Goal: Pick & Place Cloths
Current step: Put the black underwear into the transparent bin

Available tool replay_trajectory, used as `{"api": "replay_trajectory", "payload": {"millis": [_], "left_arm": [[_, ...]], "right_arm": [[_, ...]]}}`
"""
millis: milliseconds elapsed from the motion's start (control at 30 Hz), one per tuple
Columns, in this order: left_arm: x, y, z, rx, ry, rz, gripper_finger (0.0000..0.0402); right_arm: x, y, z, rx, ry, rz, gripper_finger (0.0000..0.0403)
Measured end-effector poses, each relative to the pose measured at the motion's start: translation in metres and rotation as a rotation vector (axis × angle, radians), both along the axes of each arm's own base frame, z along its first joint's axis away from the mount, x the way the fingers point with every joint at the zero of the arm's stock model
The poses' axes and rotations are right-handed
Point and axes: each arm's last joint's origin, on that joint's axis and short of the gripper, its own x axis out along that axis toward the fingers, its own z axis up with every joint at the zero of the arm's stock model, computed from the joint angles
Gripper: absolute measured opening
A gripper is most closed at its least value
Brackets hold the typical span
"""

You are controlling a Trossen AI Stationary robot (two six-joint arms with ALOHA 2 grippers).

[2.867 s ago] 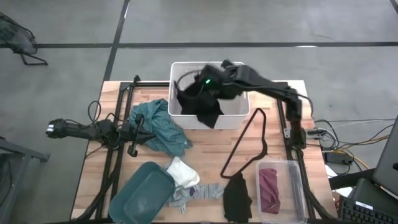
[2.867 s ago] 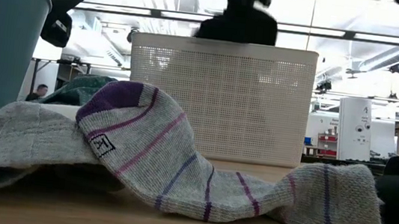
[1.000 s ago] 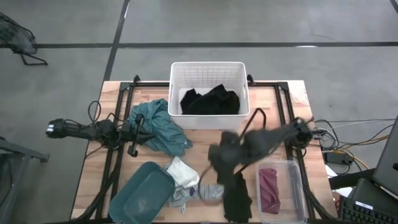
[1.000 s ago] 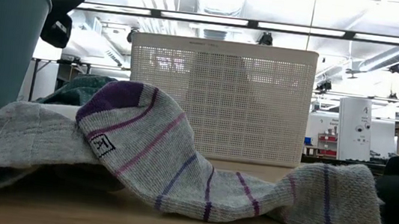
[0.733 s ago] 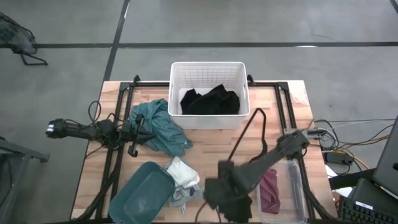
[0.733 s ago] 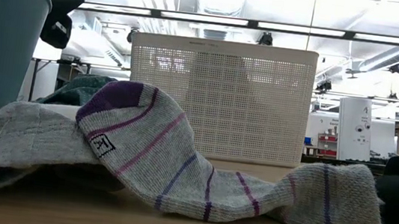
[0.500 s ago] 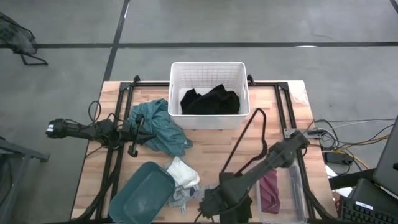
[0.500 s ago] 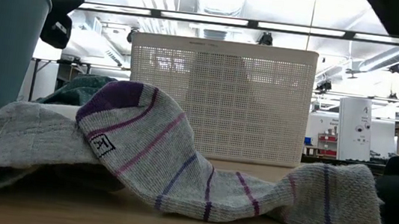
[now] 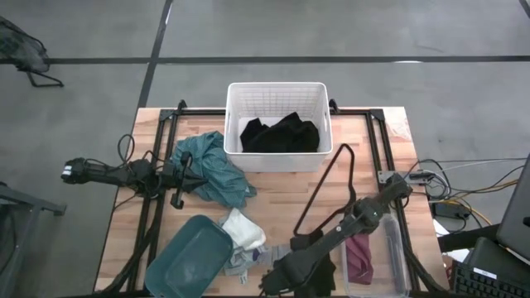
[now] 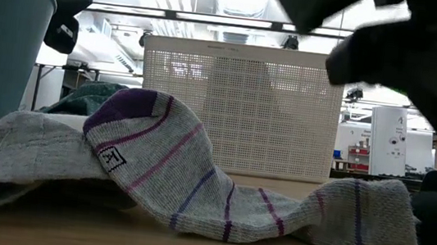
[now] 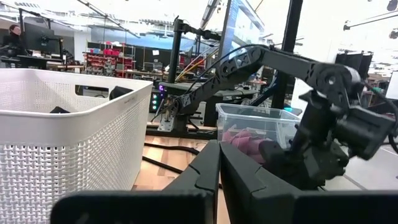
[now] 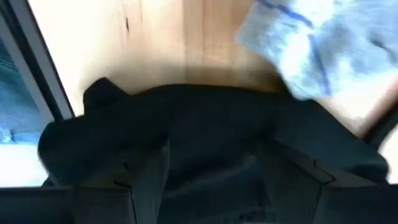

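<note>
— High view first: what was in the containers?
— The white basket (image 9: 279,99) held a large black cloth (image 9: 280,134); the clear box (image 9: 387,252) held a maroon cloth (image 9: 359,253).
— And the right gripper (image 9: 280,280)?
— Its fingers were spread just above the small black cloth (image 12: 199,130). The left gripper (image 9: 176,175) rested pressed together near the teal cloth (image 9: 211,168).

On my wooden table (image 9: 273,186) I see a white basket (image 9: 278,97) at the far edge, a teal bin (image 9: 192,252) and a clear tub (image 9: 391,252) near me.
</note>
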Motion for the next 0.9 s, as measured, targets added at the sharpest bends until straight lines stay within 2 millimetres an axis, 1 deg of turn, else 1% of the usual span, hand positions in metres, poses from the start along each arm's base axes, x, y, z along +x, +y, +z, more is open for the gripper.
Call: {"api": "replay_trajectory", "payload": {"millis": [167, 300, 400, 600, 633, 767, 833, 900], "left_arm": [[0.000, 0.000, 0.000, 0.000, 0.000, 0.000, 0.0017], [0.000, 0.000, 0.000, 0.000, 0.000, 0.000, 0.0017], [0.000, 0.000, 0.000, 0.000, 0.000, 0.000, 0.0018], [0.000, 0.000, 0.000, 0.000, 0.000, 0.000, 0.0016], [0.000, 0.000, 0.000, 0.000, 0.000, 0.000, 0.0017], [0.000, 0.000, 0.000, 0.000, 0.000, 0.000, 0.0018], [0.000, 0.000, 0.000, 0.000, 0.000, 0.000, 0.0017], [0.000, 0.000, 0.000, 0.000, 0.000, 0.000, 0.0016]], "right_arm": [[0.002, 0.001, -0.019, 0.016, 0.052, 0.007, 0.0234], [0.003, 0.002, -0.023, 0.039, 0.059, 0.032, 0.0202], [0.003, 0.003, -0.023, 0.049, 0.052, 0.050, 0.0156], [0.004, 0.002, -0.022, 0.065, 0.047, 0.087, 0.0031], [0.003, 0.002, -0.022, 0.067, 0.048, 0.100, 0.0022], [0.003, -0.002, -0.021, 0.042, 0.063, 0.101, 0.0020], [0.003, -0.003, -0.016, 0.045, 0.052, 0.098, 0.0017], [0.004, -0.006, -0.007, 0.053, 0.034, 0.094, 0.0014]]}}
